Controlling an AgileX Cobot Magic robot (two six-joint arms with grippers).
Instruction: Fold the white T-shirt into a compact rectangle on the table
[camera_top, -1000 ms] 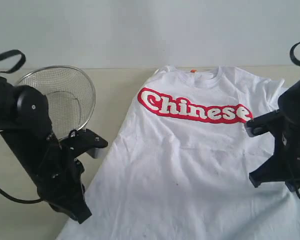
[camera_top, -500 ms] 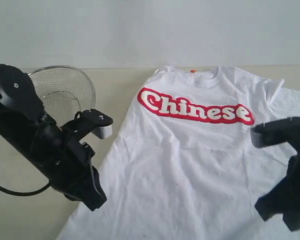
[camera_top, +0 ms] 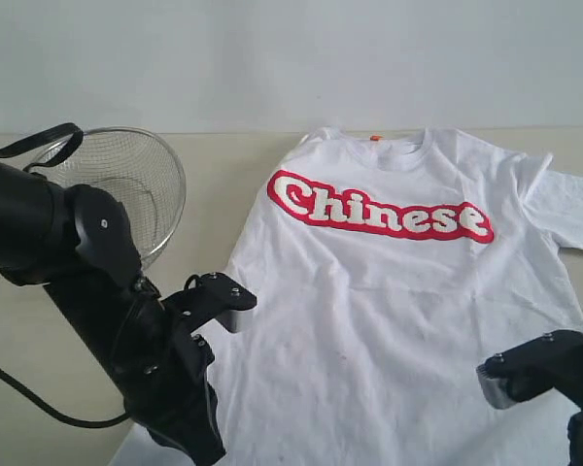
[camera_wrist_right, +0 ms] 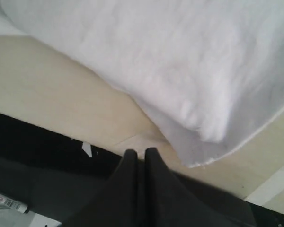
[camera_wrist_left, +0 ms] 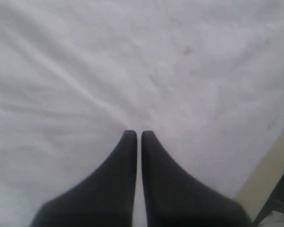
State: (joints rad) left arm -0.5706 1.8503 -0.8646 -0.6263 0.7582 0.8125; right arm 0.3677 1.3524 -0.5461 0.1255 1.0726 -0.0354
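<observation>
One white T-shirt [camera_top: 389, 311] lies spread face-up on the pale beige bench [camera_top: 223, 175], with the collar toward the far side and the hem toward the near side. A red band [camera_top: 379, 209] with white "Chinese" lettering runs across the chest, and a small orange tag [camera_top: 375, 138] shows at the neck. The sleeve [camera_top: 573, 209] on the right of the exterior view lies flat and stretched outward. Soft wrinkles cross the body of the shirt.

A round wire-mesh basket [camera_top: 126, 180] stands on the bench to the left of the shirt, near it but apart. The left arm [camera_top: 107, 320] leans in front of the basket and reaches down over the shirt's lower left part. In its wrist view, the left gripper [camera_wrist_left: 138, 135] has its two dark fingers pressed together with only a thin slit between them. It holds nothing and is poised over wrinkled white fabric; whether the tips touch the cloth cannot be told.

The right arm [camera_top: 539, 369] sits low at the shirt's lower right. The right gripper [camera_wrist_right: 141, 152] is likewise pressed together and empty. Its tips are at the bench's near edge, just beside a doubled-over corner of the hem but apart from it.
</observation>
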